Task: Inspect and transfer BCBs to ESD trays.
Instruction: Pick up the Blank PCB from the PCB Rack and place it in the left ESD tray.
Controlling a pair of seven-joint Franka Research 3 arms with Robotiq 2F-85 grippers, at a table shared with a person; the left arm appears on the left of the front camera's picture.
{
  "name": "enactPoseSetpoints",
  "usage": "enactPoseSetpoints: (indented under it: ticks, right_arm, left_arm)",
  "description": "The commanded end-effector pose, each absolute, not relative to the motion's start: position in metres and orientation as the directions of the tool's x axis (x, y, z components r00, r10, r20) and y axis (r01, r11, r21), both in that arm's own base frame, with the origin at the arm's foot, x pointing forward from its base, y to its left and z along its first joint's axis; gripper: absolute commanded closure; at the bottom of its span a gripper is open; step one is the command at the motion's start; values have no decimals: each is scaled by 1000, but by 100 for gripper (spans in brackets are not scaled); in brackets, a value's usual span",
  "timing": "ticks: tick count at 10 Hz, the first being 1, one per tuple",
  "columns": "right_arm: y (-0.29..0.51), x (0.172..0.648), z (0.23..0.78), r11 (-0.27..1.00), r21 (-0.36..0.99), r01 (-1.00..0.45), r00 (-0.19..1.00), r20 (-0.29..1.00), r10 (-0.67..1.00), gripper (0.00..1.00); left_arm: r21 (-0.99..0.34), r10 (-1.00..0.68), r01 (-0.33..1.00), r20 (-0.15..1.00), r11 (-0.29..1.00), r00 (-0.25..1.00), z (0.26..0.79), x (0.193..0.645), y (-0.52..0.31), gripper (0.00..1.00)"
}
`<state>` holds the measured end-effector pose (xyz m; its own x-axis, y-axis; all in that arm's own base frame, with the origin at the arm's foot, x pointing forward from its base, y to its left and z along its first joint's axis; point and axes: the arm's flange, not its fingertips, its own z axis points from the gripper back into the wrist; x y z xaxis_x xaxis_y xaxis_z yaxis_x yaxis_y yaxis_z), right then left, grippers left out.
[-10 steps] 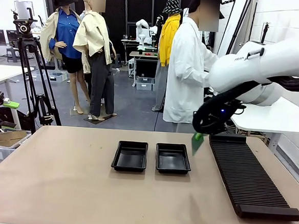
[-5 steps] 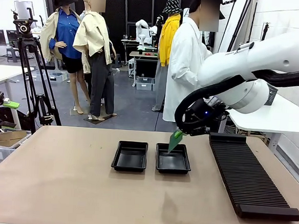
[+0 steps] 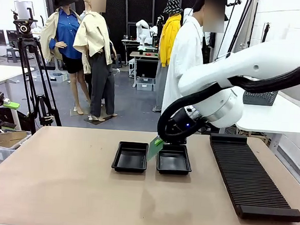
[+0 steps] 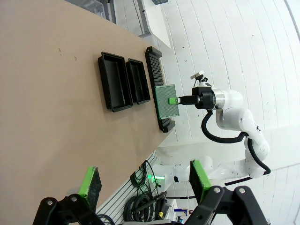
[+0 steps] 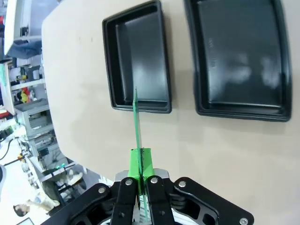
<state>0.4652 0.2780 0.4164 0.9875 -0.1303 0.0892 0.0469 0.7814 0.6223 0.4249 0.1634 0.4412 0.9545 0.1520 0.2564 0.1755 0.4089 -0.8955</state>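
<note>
Mid-carry, by the look of it: thin flat green circuit board (image 3: 155, 149) pinched by one edge in the right tool (image 3: 162, 140), green pads clamped on it. Hanging clear of the tan counter (image 3: 57, 183) at the middle of the front view, above the gap between the left-hand shallow black plastic tray (image 3: 129, 169) and the matching right-hand tray (image 3: 172, 172).

To do this well: choose one tray and centre over its floor before descending. Avoid going down over the rims and risking a caught corner. Lay the board toward flat while lowering, square its sides to the tray walls, and let go only with the lower edge down on the floor.

Free end pointing down and toward the lower left of the front view, tilted off vertical. Seen edge-on in the right wrist view, a thin line straight up the frame from the pads to the near rim of the left-hand tray at upper left. Broad face toward the camera in the left wrist view, centre right. Long axis probably across the fingers rather than along them, though too foreshortened to be sure.

Left tool (image 4: 143, 180) spread wide, holding nothing, well above the counter.
</note>
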Motion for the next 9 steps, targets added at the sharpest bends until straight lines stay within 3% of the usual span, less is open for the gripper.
enactPoseSetpoints:
  ticks: [1,9]
  right_arm:
    - [296,471,404,750,661,0,985,128,-113,100]
    - [355,508,342,724,689,-29,988,131,-86,100]
  left_arm:
    - [-898,156,163,245,409,957,445,423,164,0]
    - [-898,156,163,245,409,957,445,423,164,0]
